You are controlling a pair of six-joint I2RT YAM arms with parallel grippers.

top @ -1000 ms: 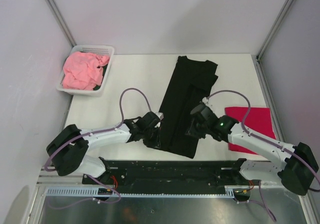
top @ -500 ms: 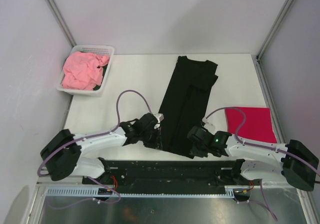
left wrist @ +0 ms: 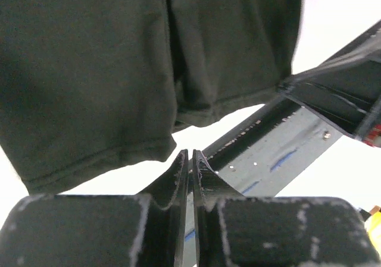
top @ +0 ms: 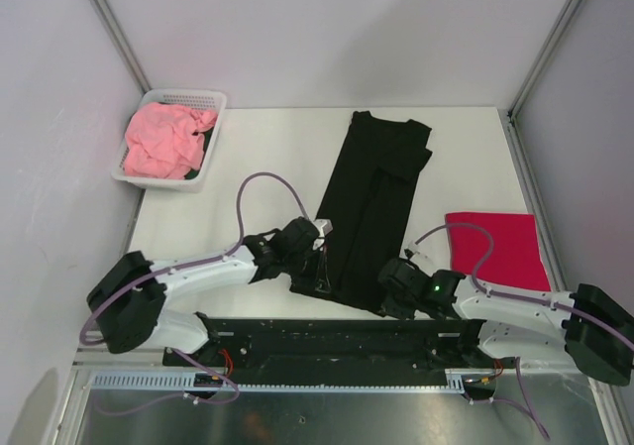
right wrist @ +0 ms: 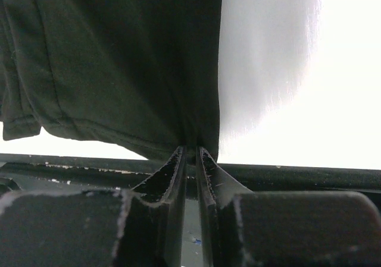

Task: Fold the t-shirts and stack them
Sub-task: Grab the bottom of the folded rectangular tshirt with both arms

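The black t-shirt (top: 371,187) lies folded into a long strip down the middle of the table. My left gripper (top: 319,272) is at its near left corner. In the left wrist view the jaws (left wrist: 190,155) are shut, with the shirt's hem (left wrist: 89,71) just beyond the tips and no cloth showing between them. My right gripper (top: 386,301) is at the near right corner. In the right wrist view it (right wrist: 191,151) is slightly open at the shirt's hem (right wrist: 119,59). The crimson t-shirt (top: 495,247) lies folded at the right. The pink t-shirt (top: 163,138) lies crumpled in the basket.
The white mesh basket (top: 188,96) stands at the back left corner. A black mounting rail (top: 337,336) runs along the near table edge just to the near side of both grippers. Frame posts rise at the back left and right corners.
My right gripper has drawn back from the middle right of the black shirt to its near right hem corner. My left gripper has stayed at the near left corner, shifting only slightly.
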